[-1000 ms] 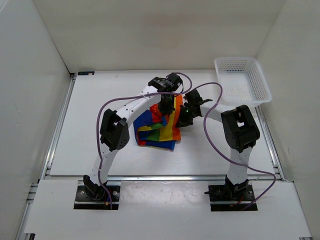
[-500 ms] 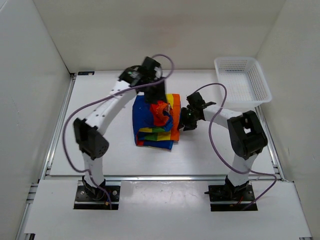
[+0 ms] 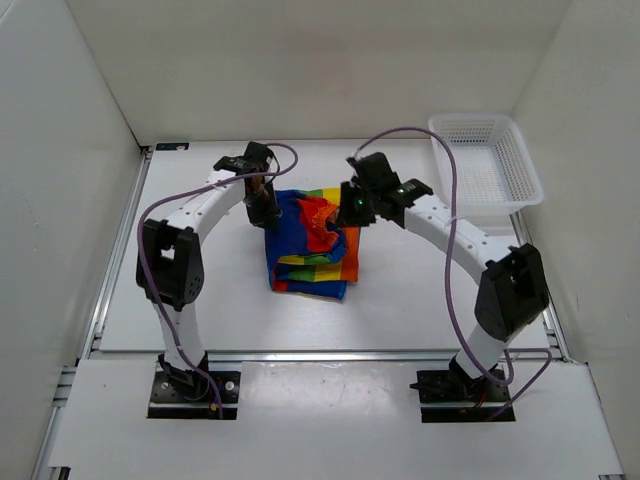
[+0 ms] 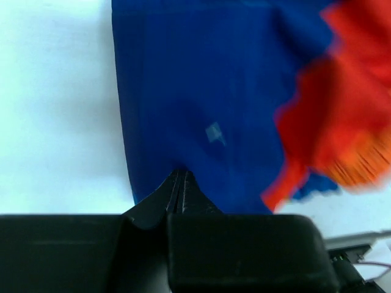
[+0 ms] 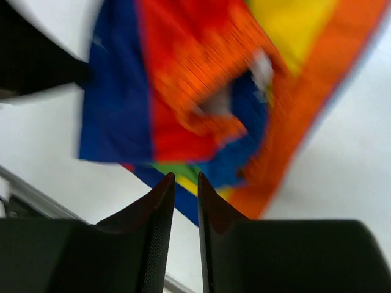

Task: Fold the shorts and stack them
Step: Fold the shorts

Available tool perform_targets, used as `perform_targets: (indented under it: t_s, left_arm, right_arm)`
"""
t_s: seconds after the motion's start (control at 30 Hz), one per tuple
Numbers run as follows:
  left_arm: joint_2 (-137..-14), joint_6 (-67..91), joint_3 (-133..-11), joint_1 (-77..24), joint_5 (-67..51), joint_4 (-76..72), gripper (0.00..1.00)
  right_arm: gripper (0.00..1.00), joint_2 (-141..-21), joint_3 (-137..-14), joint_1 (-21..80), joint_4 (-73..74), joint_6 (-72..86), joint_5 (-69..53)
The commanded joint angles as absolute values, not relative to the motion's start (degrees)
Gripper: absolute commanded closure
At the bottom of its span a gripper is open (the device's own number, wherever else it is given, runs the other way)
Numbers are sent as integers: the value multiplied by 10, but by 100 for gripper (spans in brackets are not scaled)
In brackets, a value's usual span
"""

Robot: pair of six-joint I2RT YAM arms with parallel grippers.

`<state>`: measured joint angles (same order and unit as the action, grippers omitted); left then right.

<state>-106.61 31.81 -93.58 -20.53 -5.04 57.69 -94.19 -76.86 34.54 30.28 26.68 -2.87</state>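
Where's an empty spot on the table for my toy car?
The widest bare patch of table lies between the shorts and the arm bases. Another sits right of the shorts, before the right arm. It is crowded at the shorts' far edge, by the left gripper and right gripper, and near the basket.

white mesh basket [image 3: 470, 121] sits at the table's [image 3: 400, 300] far right corner

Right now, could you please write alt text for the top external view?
Rainbow-striped shorts lie bunched in the middle, the left gripper closed at their blue far-left corner and the right gripper at their far-right edge. A white mesh basket sits at the far right corner.
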Motion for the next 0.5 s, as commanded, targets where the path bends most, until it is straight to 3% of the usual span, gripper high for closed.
perform_targets:
  t_s: [0.0,0.03,0.27,0.47]
  left_arm:
    - [-1089,309,-937,-206,-63,545,90]
    - [-1105,315,-942,-206,-63,532,90]
    - [-1143,309,-970,-206,-77,532,90]
    - [-1121,292,-965,-206,-93,532,90]
  right_arm:
    - [73,-997,-865,354,300,246,-82]
    - [71,-1050,-952,354,306,257,-116]
    - [73,-1195,-1020,349,306,313,-118]
    - [90,-1227,-967,326,306,351,-25]
